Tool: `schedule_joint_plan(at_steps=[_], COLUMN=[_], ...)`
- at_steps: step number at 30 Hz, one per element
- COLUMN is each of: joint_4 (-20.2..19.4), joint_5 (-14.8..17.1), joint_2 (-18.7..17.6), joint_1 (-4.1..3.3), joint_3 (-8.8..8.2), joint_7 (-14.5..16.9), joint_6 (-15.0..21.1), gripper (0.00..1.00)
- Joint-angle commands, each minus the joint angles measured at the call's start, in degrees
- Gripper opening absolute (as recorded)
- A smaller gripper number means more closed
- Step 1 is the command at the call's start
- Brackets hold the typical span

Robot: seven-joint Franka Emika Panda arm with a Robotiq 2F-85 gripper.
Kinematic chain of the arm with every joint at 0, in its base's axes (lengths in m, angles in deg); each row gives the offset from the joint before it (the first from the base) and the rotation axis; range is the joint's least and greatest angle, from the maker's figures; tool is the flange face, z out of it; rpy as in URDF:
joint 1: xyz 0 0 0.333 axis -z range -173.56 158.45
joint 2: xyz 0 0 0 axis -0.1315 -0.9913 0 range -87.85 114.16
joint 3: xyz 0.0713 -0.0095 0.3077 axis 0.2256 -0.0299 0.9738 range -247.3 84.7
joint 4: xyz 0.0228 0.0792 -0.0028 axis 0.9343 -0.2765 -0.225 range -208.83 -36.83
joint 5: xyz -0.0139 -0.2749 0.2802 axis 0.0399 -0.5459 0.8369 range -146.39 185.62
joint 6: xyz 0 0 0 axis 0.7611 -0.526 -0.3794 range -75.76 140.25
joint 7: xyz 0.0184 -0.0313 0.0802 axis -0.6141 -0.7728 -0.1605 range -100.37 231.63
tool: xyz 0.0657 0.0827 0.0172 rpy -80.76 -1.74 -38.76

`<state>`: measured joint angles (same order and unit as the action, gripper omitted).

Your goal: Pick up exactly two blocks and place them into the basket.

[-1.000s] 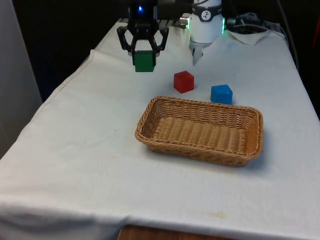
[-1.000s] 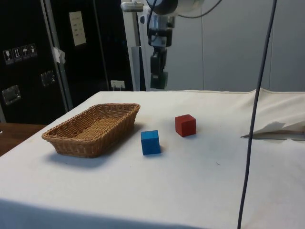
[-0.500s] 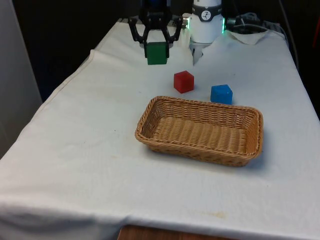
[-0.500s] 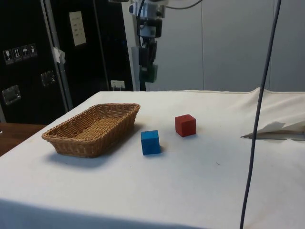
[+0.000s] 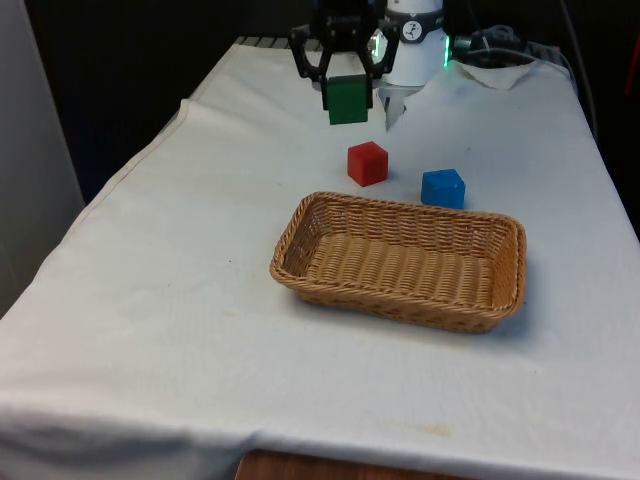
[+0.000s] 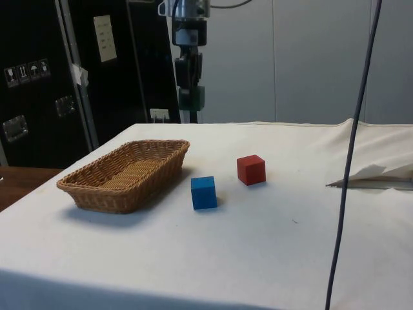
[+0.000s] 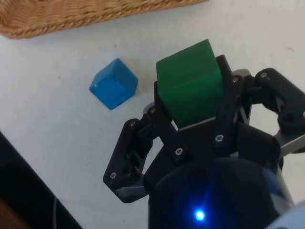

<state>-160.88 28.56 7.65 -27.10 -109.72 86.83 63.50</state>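
Readable text: none can be made out in any view.
Dark cabinet (image 6: 39, 77): carries a pale sheet (image 6: 103, 37) with dark marks, too small to read.
Handling-symbol stickers (image 6: 26, 71): four small squares with pictograms on the same dark cabinet, lower than the pale sheet; the symbols cannot be told apart.
Blocks and basket: no letters, numbers or brand marks show on the green block (image 5: 347, 99), red block (image 5: 367, 163), blue block (image 5: 442, 188) or basket (image 5: 400, 295).
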Motion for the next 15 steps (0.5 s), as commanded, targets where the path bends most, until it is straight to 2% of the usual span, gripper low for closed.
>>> schedule_joint_plan(at_steps=[1, 6, 8, 9, 11, 15], joint_4=[0.92, 3.72, 4.98, 4.13, 7.1, 9.97], joint_5=[-0.86, -0.23, 0.06, -0.06, 0.52, 1.26], joint_2=[-0.57, -2.18, -3.04, -2.35, -4.41, -6.42], joint_1=[-0.23, -0.17, -0.11, 0.0, -0.11, -0.11], joint_3=[0.23, 1.32, 1.6, 1.49, 2.12, 2.69], joint_7=[-1.32, -1.95, -2.06, -1.72, -2.29, -2.58], joint_6=[-1.43, -4.35, -4.81, -4.07, -5.44, -6.3], gripper=[0.03, 0.03, 0.03, 0.03, 0.03, 0.03])
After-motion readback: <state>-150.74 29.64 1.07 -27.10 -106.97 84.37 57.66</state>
